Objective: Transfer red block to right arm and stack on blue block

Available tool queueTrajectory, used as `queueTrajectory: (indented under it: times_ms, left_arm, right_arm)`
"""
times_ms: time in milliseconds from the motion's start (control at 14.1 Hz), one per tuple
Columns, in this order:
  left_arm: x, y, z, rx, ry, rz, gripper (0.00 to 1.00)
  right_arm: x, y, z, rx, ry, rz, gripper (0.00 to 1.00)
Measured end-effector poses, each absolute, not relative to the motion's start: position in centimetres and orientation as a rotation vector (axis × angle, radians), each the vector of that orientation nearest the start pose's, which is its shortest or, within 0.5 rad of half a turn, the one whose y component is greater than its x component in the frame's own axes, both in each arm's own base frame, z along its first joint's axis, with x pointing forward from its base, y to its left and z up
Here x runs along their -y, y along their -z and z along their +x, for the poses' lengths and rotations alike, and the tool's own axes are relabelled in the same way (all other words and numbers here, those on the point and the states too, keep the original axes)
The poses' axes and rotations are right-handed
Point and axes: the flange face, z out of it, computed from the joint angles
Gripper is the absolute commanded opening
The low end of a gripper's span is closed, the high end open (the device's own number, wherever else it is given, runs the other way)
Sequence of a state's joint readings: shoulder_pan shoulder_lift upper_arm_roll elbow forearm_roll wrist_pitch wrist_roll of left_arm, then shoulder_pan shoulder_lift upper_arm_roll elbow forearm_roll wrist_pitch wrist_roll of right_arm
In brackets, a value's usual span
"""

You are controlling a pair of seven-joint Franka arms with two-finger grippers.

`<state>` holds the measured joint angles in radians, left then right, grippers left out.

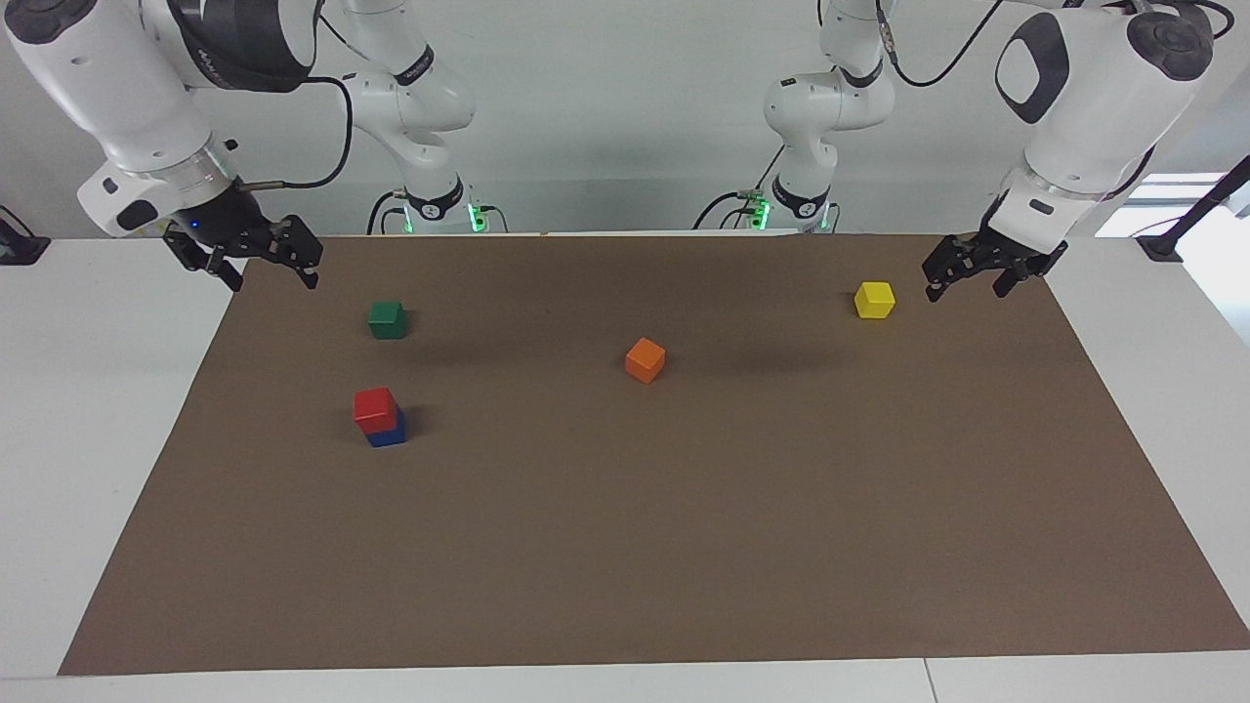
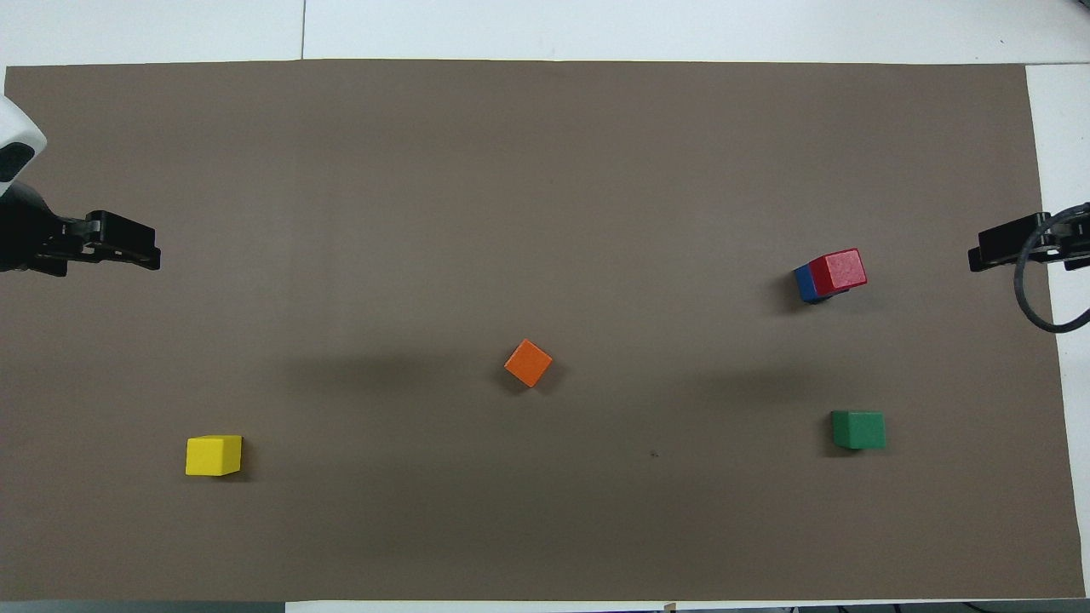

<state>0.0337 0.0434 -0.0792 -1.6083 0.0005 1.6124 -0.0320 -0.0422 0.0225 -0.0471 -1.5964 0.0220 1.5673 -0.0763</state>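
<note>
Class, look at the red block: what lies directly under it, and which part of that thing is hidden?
The red block sits on the blue block, slightly offset. Some of the blue block's sides show; its top is mostly covered.

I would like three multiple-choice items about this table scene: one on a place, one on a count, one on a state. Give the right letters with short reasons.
1. Where is the small bright red cube?
A. on the small dark blue cube
B. beside the yellow cube
C. in the right claw

2. How many cubes are in view?
A. three
B. five
C. seven

3. What is the state of the left claw?
A. shut on the orange cube
B. shut on nothing
C. open and holding nothing

Answers:
1 A: the red cube rests on top of the blue one, a little off its middle.
2 B: red, blue, dark green cube, orange, yellow.
3 C: its fingers stand apart in the air near the yellow cube.
</note>
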Motion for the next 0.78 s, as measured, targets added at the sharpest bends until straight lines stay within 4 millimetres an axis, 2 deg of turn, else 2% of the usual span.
queueTrajectory:
  times_ms: [780]
  left_arm:
    - [2.49,-58.6,56.87,-0.021,-0.062,-3.142,1.0]
  right_arm:
    - [4.93,-59.96,55.73,-0.016,-0.08,-3.135,1.0]
